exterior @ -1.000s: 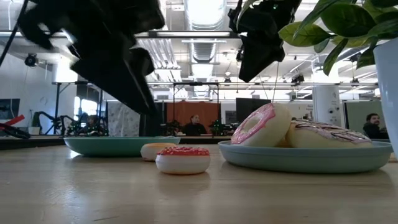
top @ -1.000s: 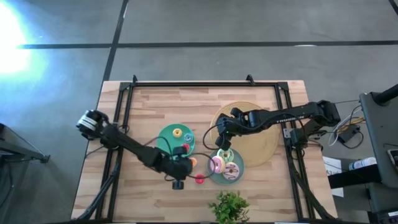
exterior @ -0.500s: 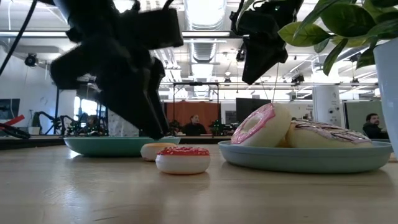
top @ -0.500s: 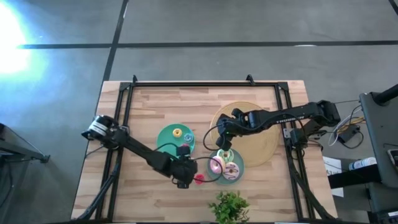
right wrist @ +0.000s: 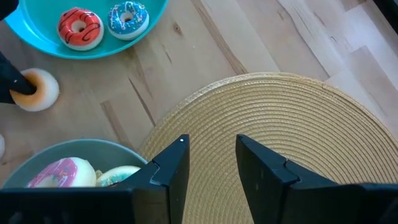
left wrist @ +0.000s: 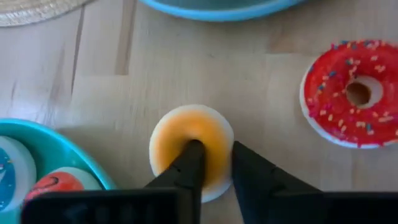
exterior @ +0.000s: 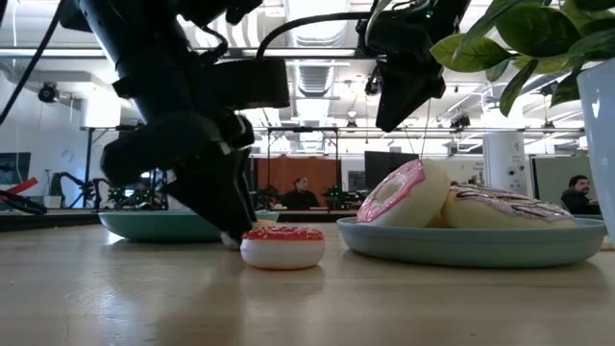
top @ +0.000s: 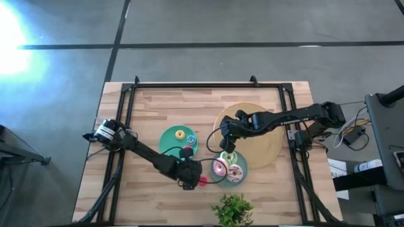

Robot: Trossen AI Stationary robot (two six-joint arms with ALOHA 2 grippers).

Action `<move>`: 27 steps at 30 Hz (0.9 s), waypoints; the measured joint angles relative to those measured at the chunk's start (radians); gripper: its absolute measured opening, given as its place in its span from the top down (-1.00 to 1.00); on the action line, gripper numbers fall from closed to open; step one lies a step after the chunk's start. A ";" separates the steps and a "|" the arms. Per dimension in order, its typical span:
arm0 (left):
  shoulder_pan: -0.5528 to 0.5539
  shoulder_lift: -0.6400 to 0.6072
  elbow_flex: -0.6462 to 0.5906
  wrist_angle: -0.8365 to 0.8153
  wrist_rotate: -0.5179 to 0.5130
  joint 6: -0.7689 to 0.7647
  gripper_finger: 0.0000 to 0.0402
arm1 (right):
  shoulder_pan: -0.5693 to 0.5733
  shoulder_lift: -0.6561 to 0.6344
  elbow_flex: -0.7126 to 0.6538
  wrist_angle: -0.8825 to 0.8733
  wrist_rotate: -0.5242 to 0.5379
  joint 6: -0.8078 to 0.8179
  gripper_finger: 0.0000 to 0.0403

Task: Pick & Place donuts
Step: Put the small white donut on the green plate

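A small orange donut (left wrist: 189, 146) lies on the wood between two teal plates, with my left gripper (left wrist: 214, 155) shut on it; in the high view my left gripper (top: 191, 169) covers it. A small red donut (left wrist: 351, 102) lies flat on the table beside it. On the right plate (top: 228, 180) rest the pink (top: 219, 167), green (top: 227, 156) and white-purple (top: 235, 174) donuts. Tiny donuts lie on the left plate (top: 169, 140). Above the mat's edge my right gripper (right wrist: 211, 149) hangs open, with nothing between its fingers. My left gripper has one finger (left wrist: 191, 163) in the orange donut's hole and the other (left wrist: 249, 174) against the ring's outer side (left wrist: 227, 146), with that side of the ring between them. The fingers slant steeply down from the table's left. The donut lies flat on the table.
A round tan woven mat (top: 259, 135) lies at the right, under my right arm. A potted plant (top: 233, 211) stands at the near edge. The red donut (exterior: 282, 247) sits close beside my left gripper's tips (exterior: 231, 235). Black frame rails run along the table's sides.
My left gripper has come down and toward the table's right, onto the orange donut, tipping more steeply downward. In the low view it now stands in front of the orange donut, which showed before. The donuts and my right arm have kept still.
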State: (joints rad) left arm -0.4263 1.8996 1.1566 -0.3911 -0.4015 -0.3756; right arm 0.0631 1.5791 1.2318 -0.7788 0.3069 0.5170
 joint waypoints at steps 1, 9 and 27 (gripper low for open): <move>0.001 0.000 0.007 -0.001 -0.001 0.000 0.84 | 0.000 0.000 0.000 0.000 0.000 0.000 0.39; 0.017 -0.053 0.055 -0.052 -0.005 -0.038 0.99 | 0.005 -0.002 -0.002 0.001 0.000 -0.022 0.39; 0.190 -0.645 -0.222 0.353 0.436 -0.314 1.00 | 0.218 -0.097 -0.003 0.423 -0.106 -0.982 0.39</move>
State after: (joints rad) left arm -0.2363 1.2545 0.9344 -0.0379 0.0346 -0.6895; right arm 0.2810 1.4817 1.2289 -0.3559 0.2013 -0.4653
